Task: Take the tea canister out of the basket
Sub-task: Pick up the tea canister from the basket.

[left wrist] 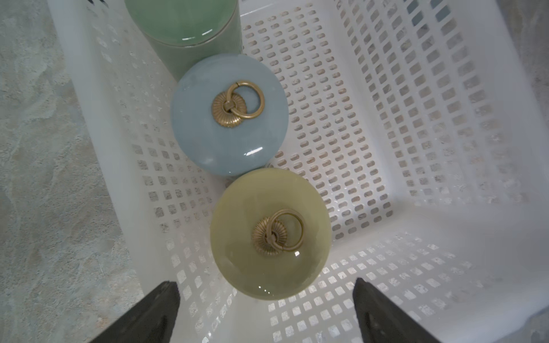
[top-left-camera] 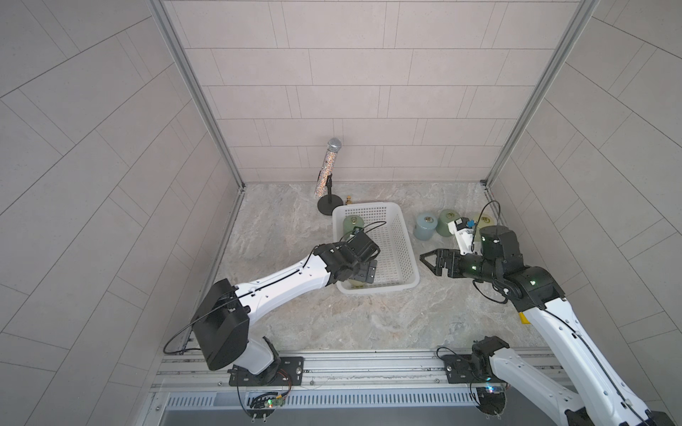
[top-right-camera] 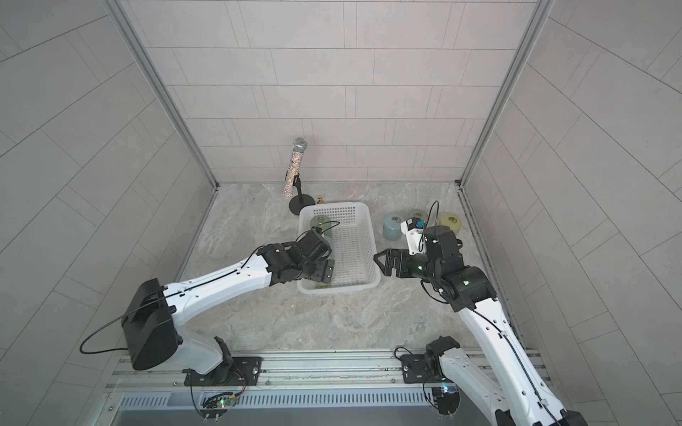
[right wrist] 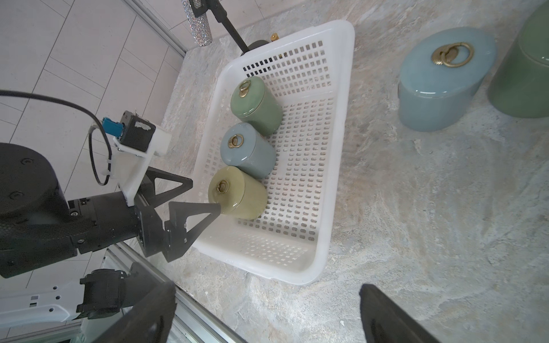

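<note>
We see a robotics lab cell: tile-patterned wall panels (top-left-camera: 354,92) in aluminium posts (top-left-camera: 199,99) enclose a marble-look bench (top-left-camera: 332,324), and at 6 o'clock a metal rail (top-left-camera: 369,359) carries the left arm (top-left-camera: 280,282) and the right arm (top-left-camera: 564,335).

Marbled tabletop (top-left-camera: 332,324) carries the basket (top-left-camera: 369,290); blue canister (top-left-camera: 425,227), green canister (top-left-camera: 445,221), yellow canister (top-right-camera: 451,223); microphone stand (top-left-camera: 329,204).

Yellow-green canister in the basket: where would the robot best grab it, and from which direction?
Probably the round upper body of the yellow-green canister, from straight above. It stands upright, the blue canister crowds one side, and its brass ring is small and lies flat. So put one jaw on the basket wall side and one on the open-floor side, as the open left gripper seems aligned.
</note>
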`<state>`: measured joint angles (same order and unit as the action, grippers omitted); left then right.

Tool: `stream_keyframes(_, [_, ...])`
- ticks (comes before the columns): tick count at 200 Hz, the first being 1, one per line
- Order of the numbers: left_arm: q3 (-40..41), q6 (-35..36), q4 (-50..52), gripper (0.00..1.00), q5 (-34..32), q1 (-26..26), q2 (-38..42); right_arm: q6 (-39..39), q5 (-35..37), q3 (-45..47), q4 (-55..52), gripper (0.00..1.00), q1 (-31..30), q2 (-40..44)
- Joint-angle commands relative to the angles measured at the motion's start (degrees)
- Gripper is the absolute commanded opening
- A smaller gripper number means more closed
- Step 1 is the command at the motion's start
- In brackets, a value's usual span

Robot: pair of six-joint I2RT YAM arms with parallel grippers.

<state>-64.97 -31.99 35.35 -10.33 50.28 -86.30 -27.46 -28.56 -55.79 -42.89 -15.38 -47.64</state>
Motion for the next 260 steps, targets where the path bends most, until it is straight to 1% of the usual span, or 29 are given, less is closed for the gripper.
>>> stream_keyframes(1, [1.97,-0.45,-3.49,1.00,-1.84,0.19,-1.17,-0.04,-0.46,-0.72,-0.85,1.00,-0.25,0.11])
stream_keyframes(60, [5.48,0.13,-9.49,0.99,0.28,0.33,-4.63,0.04,0.25,-1.06,-1.54,1.00,-0.24,-0.57])
stream_keyframes(113, [5.21,0.38,-8.52,0.99,-0.68,0.35,-9.41,-0.67,0.34,-1.43,-1.03,1.00,-0.30,-1.16])
stream_keyframes(144, [4.86,0.25,-7.76,0.99,-1.58,0.34,-10.65,-0.40,0.69,-1.56,-1.30,1.00,-0.25,-1.23])
stream_keyframes(191, [1.95,1.31,-6.93,0.99,-2.08,0.34,-14.97,-0.49,0.43,-2.19,-0.99,1.00,-0.32,-2.11])
stream_keyframes(260, [2.25,2.02,-9.24,1.00,-1.28,0.34,-15.67,-0.49,0.52,-2.31,-0.84,1.00,-0.35,-2.63])
